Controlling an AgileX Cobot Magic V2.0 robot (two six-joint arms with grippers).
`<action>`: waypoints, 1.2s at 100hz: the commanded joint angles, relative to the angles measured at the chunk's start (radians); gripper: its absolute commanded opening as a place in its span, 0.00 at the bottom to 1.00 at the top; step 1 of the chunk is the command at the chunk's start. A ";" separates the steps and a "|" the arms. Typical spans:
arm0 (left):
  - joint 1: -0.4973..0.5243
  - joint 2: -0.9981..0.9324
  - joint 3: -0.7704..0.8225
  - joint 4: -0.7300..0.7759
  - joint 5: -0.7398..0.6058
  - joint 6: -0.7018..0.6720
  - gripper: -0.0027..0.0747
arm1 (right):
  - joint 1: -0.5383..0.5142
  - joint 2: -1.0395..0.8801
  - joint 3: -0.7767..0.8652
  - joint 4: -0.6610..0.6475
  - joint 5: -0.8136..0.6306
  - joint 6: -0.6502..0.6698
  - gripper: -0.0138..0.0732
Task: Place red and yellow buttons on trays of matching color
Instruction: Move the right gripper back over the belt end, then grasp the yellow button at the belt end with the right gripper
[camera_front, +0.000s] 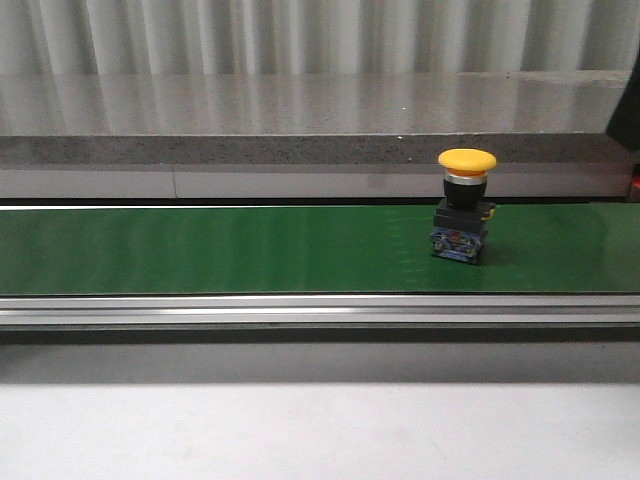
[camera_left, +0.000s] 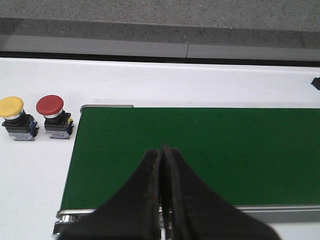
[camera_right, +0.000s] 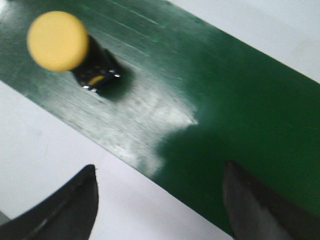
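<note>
Right tool (camera_right: 160, 200) nearest lens: black fingers spread wide, empty, above edge of green conveyor belt (camera_right: 225, 110). Yellow mushroom-head push button (camera_right: 58, 41) upright on belt, well off tool's centreline (view blurred). Risk: closing off-centre clips cap, topples it. Left tool (camera_left: 162, 200) pinched shut, empty. Beyond belt end, second yellow button (camera_left: 12, 107) and red-capped button (camera_left: 50, 106) on white worktop (camera_left: 200, 85). No trays visible.

Nothing readable is showing in any view. The yellow button (camera_front: 466, 205) standing on the green belt (camera_front: 220, 250) is carrying no legible lettering on its cap or its blue-and-black base, and the two buttons (camera_left: 35, 117) sitting beside the belt in the left wrist view are likewise showing no marks that can be made out.
</note>
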 joint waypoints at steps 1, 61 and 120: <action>-0.008 -0.001 -0.027 -0.012 -0.067 -0.002 0.01 | 0.042 -0.011 -0.022 0.021 -0.044 -0.015 0.76; -0.008 -0.001 -0.027 -0.012 -0.067 -0.002 0.01 | 0.148 0.156 -0.023 0.029 -0.288 -0.015 0.74; -0.008 -0.001 -0.027 -0.012 -0.067 -0.002 0.01 | 0.065 0.036 -0.023 -0.108 -0.207 0.244 0.32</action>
